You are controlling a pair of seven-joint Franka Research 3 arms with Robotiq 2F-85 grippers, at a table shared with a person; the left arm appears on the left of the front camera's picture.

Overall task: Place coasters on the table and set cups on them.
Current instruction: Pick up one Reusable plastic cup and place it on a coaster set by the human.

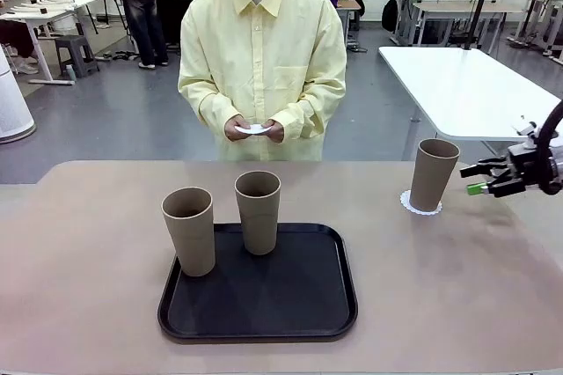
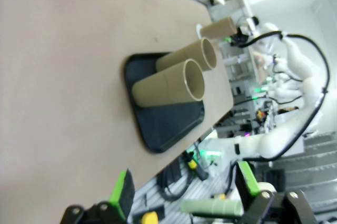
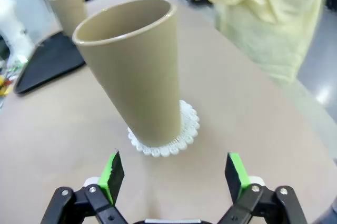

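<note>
One cup (image 1: 435,172) stood on a coaster (image 1: 411,207) on the surface (image 1: 88,261), with the right pincer (image 1: 479,180) spread just beside it. Two other cups (image 1: 189,230) stood on the black tray (image 1: 264,309). The left pincer (image 2: 184,186) was spread too.

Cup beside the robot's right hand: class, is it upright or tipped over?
Upright: the cup stands base-down on the coaster, open rim up.
</note>
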